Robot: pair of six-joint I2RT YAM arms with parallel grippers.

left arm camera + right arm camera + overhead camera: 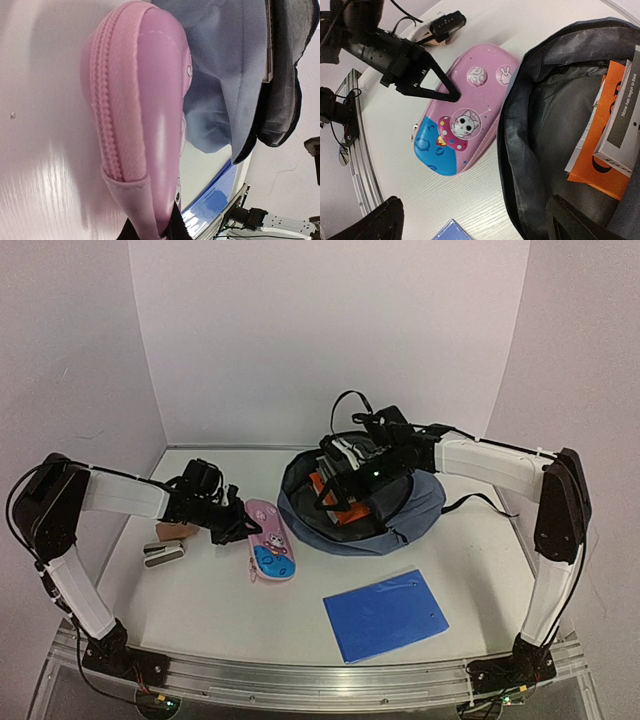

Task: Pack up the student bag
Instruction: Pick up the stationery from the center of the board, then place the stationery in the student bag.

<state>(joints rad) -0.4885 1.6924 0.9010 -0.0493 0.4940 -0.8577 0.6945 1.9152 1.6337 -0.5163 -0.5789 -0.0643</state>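
Observation:
The slate-blue student bag [412,512] lies open at the back centre, its grey lining [540,115] showing; its fabric also shows in the left wrist view [225,60]. Inside are an orange book [600,150] and a white and grey box [626,117]. A pink and blue pencil case [270,550] with a cat print [465,117] lies just left of the bag. My left gripper [238,528] is shut on the case's left long side, also seen from the right wrist [451,95]. My right gripper [345,492] is open over the bag's opening near the left rim [475,225], both fingers above the inside of the bag.
A bright-blue folder [385,615] lies flat at the front centre, its corner in the right wrist view [452,231]. A grey and white stapler-like object [165,554] and a brown item [176,531] lie at the left. A metal rail [320,680] runs along the near edge.

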